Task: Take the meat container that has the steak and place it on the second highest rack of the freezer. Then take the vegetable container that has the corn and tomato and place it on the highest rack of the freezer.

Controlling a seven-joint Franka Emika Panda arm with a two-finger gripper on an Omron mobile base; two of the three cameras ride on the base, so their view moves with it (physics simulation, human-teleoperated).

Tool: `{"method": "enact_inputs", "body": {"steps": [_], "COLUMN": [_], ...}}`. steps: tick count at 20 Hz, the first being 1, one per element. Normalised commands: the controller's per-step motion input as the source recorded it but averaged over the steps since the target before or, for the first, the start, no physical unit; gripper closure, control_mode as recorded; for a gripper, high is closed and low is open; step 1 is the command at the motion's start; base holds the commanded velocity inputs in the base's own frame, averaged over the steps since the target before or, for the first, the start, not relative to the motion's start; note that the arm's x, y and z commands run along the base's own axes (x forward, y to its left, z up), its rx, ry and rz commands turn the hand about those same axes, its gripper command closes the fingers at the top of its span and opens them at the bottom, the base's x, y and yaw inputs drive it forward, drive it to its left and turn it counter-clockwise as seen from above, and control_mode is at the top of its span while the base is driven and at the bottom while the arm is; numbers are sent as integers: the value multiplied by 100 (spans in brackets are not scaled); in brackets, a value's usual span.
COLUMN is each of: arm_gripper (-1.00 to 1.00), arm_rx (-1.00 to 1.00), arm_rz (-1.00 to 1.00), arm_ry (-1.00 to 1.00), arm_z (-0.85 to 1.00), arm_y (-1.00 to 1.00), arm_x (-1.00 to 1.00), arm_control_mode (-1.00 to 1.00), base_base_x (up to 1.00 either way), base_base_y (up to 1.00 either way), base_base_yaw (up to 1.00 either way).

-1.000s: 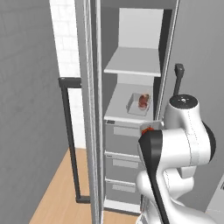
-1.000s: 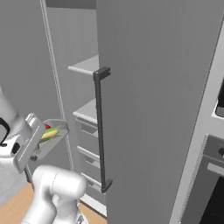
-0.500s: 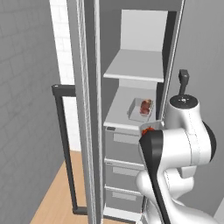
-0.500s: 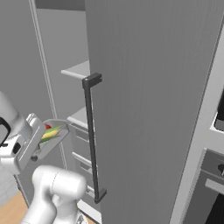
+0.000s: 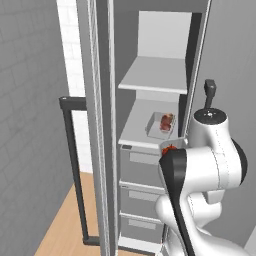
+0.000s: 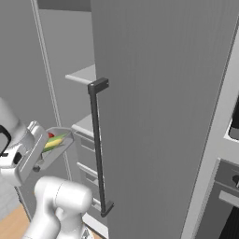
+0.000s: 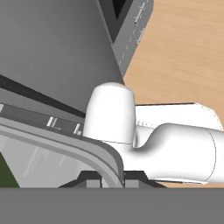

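My gripper (image 6: 38, 156) is shut on the rim of the vegetable container (image 6: 57, 145), held level in front of the open freezer (image 5: 150, 30). In the container lie the yellow corn (image 6: 53, 142) and the red tomato (image 6: 50, 135). In the hand view the container's grey rim (image 7: 105, 153) sits clamped between the fingertips (image 7: 89, 179). The meat container (image 5: 162, 125) with the steak (image 5: 166, 121) rests on the second highest rack (image 5: 136, 131). The highest rack (image 5: 152, 75) above it is bare. A bit of the tomato (image 5: 169, 148) peeks over my arm in the left base view.
Grey drawers (image 5: 142, 164) stack below the lower shelf. One open door with a dark bar handle (image 5: 74, 165) stands to the left; another door with its handle (image 6: 97, 149) stands close on the right. A black oven front (image 6: 233, 191) lies further right. Wooden floor (image 7: 183, 52) is below.
The whole picture has shifted: the base has driven closer to the freezer. My gripper keeps its hold on the vegetable container throughout.
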Motion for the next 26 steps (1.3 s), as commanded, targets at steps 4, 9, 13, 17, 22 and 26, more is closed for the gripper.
{"method": "enact_inputs", "body": {"steps": [4,9,13,17,22,26], "arm_gripper": [100,100,100,100,100,100], "arm_rx": [3,13,0,1,0,0], "arm_rz": [4,10,2,4,4,0], "arm_ry": [-6,-9,-4,-1,-16,-7], "arm_z": [19,51,55,62,58,12], "arm_y": [-9,-16,9,-13,-17,0], "arm_x": [11,56,97,96,49,67], "arm_control_mode": [-100,-100,-100,-100,-100,-100], "base_base_x": [10,0,0,0,0,0], "base_base_y": [0,0,0,0,0,0], "base_base_yaw": [1,0,0,0,0,0]}}
